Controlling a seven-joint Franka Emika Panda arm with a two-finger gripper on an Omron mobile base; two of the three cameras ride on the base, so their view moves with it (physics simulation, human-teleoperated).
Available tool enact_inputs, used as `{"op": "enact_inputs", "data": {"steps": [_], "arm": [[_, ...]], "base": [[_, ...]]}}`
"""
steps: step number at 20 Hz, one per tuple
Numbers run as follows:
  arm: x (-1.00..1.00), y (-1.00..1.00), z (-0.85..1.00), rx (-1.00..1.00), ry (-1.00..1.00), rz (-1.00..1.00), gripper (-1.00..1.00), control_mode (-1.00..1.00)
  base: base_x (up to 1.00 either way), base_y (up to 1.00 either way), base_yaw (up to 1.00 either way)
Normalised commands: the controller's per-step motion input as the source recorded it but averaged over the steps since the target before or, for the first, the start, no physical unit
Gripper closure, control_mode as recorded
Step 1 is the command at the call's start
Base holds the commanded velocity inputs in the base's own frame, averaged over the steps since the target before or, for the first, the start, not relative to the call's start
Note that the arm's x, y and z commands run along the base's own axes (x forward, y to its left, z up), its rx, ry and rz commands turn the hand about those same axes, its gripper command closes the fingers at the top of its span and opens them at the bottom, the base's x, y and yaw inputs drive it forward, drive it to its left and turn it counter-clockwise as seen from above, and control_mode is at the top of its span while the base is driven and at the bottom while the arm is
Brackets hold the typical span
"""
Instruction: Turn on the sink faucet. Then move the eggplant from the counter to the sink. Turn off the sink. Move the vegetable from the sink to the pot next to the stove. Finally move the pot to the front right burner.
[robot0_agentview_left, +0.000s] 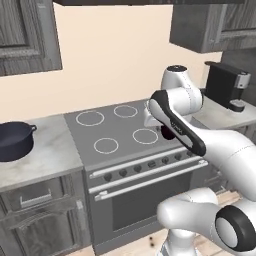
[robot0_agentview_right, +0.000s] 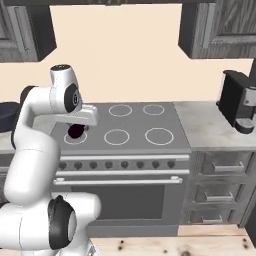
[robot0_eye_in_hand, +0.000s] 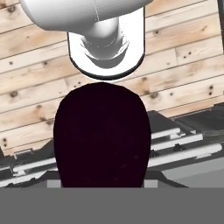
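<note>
The dark purple eggplant (robot0_agentview_left: 168, 133) (robot0_agentview_right: 76, 131) hangs just above the stove's front burners, and my gripper (robot0_agentview_right: 76, 129) is shut on it. In the hand view the eggplant (robot0_eye_in_hand: 103, 135) blocks the middle, and the fingertips show on either side of its lower end. A dark pot (robot0_agentview_left: 14, 140) (robot0_agentview_right: 6, 114) stands on the marbled counter (robot0_agentview_left: 50, 152) left of the stove, well to the left of the gripper. The front right burner (robot0_agentview_left: 145, 135) (robot0_agentview_right: 159, 135) is bare. The sink and its faucet are out of view.
A black coffee machine (robot0_agentview_left: 225, 85) (robot0_agentview_right: 239, 102) stands on the counter stretch (robot0_agentview_right: 210, 125) right of the stove. Grey wall cabinets (robot0_agentview_left: 25, 35) hang above. The oven door and knobs (robot0_agentview_right: 117, 164) face me, with wooden floor below.
</note>
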Motion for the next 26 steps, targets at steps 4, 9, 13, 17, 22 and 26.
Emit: {"op": "enact_inputs", "data": {"steps": [4,9,13,17,22,26], "arm": [[0.00,0.00,0.00,0.00,0.00,0.00,1.00,1.00],[0.00,0.00,0.00,0.00,0.00,0.00,1.00,1.00],[0.00,0.00,0.00,0.00,0.00,0.00,1.00,1.00],[0.00,0.00,0.00,0.00,0.00,0.00,1.00,1.00],[0.00,0.00,0.00,0.00,0.00,0.00,1.00,1.00],[0.00,0.00,0.00,0.00,0.00,0.00,1.00,1.00]], "base": [[0.43,0.16,0.02],[0.30,0.16,0.02],[0.19,0.21,0.02],[0.35,0.33,0.03],[0.36,0.39,0.04],[0.25,0.32,0.05]]}}
